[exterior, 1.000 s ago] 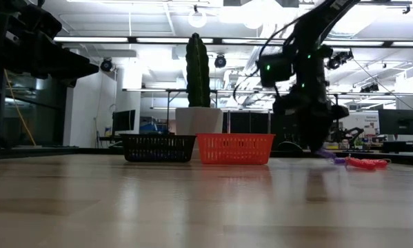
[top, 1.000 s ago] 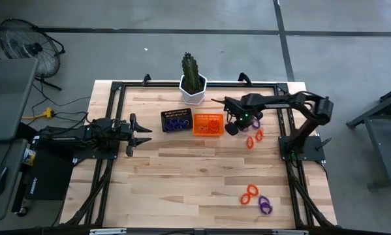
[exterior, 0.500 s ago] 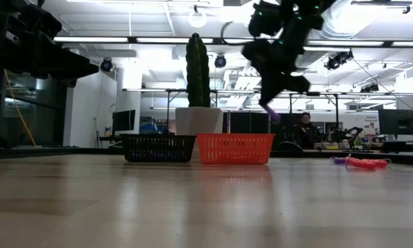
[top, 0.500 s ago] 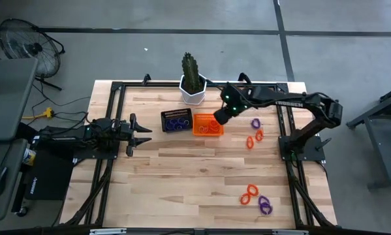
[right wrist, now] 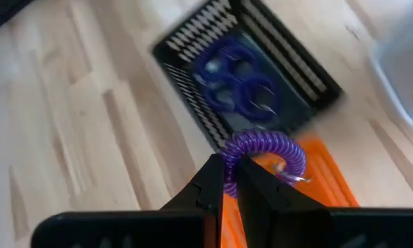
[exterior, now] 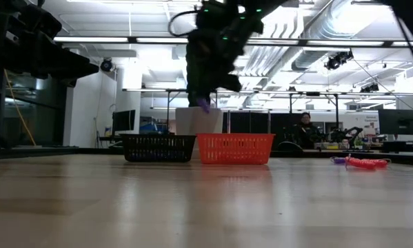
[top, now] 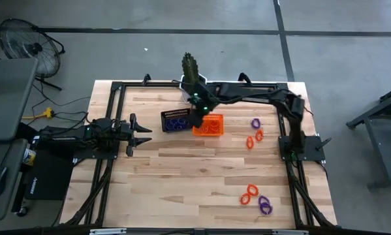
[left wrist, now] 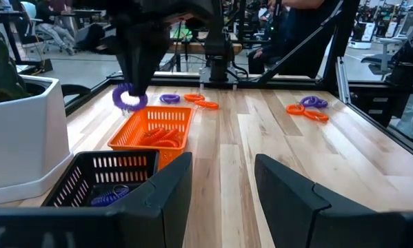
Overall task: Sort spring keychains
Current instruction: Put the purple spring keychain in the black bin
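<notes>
My right gripper point(top: 196, 121) hangs in the air over the seam between the black mesh basket point(top: 176, 120) and the orange mesh basket point(top: 208, 125), shut on a purple spring keychain point(right wrist: 265, 148). The black basket holds purple keychains point(right wrist: 235, 77) and the orange one holds orange keychains point(left wrist: 161, 138). Loose on the table lie a purple keychain point(top: 255, 123) and two orange ones point(top: 254, 138) right of the baskets. Two orange point(top: 249, 194) and two purple ones point(top: 265, 205) lie near the near edge. My left gripper point(top: 143, 134) waits open at the table's left. My right gripper pinches the purple keychain between its two fingertips point(right wrist: 209, 180), on one side of the coiled loop point(right wrist: 231, 164). The fingers point down from above. The loop is lifted clear and sticks out beyond the fingertips point(exterior: 203, 105).
A cactus in a white pot point(top: 192, 81) stands just behind the baskets, close to the right arm. A black metal frame point(top: 113, 98) runs round the table's edges. Bare wood lies in the table's middle and near-left part.
My right gripper has risen from the loose keychains right of the baskets and swung toward the table's left. It passed over the orange basket to the black basket's edge. It has stayed shut, and the purple keychain has travelled with it, lifted clear of the table.
</notes>
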Controlling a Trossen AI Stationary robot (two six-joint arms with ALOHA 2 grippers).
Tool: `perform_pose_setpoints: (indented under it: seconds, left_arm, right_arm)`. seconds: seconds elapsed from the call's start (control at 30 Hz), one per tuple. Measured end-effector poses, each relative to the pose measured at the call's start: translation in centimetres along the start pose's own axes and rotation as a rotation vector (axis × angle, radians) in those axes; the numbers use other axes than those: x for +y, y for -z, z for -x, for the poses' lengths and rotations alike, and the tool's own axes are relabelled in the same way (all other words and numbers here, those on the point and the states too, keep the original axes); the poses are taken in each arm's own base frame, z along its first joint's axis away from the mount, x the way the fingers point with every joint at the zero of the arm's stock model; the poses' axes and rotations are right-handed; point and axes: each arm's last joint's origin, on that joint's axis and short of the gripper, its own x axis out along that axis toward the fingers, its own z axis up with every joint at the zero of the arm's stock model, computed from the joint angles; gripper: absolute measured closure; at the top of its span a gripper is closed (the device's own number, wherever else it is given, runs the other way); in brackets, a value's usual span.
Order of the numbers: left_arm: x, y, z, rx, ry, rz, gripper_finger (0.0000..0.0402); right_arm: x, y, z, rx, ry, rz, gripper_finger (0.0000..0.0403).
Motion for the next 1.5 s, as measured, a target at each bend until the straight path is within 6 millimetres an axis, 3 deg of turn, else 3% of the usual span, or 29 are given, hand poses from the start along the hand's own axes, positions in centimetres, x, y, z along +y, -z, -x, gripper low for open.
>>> perform_pose_setpoints:
  seconds: [0.33, 0.63, 0.9, 1.3, 1.5]
  left_arm:
    - [0.0, 0.0, 0.0, 0.0, 0.0, 0.0, 0.0245]
    - [0.0, 0.0, 0.0, 0.0, 0.0, 0.0, 0.0245]
    - [0.0, 0.0, 0.0, 0.0, 0.0, 0.0, 0.0245]
    - [0.0, 0.0, 0.0, 0.0, 0.0, 0.0, 0.0245]
    - [0.0, 0.0, 0.0, 0.0, 0.0, 0.0, 0.0245]
  right_arm:
    - [2.0, -1.9, -4.6, 0.029, -0.048, 0.269, 0.0376]
    - [1.2, -1.4, -8.1, 0.047, 0.077, 0.304, 0.0374]
    - [1.1, -1.3, -8.3, 0.05, 0.103, 0.274, 0.0357]
    - [0.9, -1.3, -8.3, 0.038, 0.145, 0.012, 0.0247]
    - [1.1, -1.0, -7.1, 0.064, 0.177, -0.036, 0.0227]
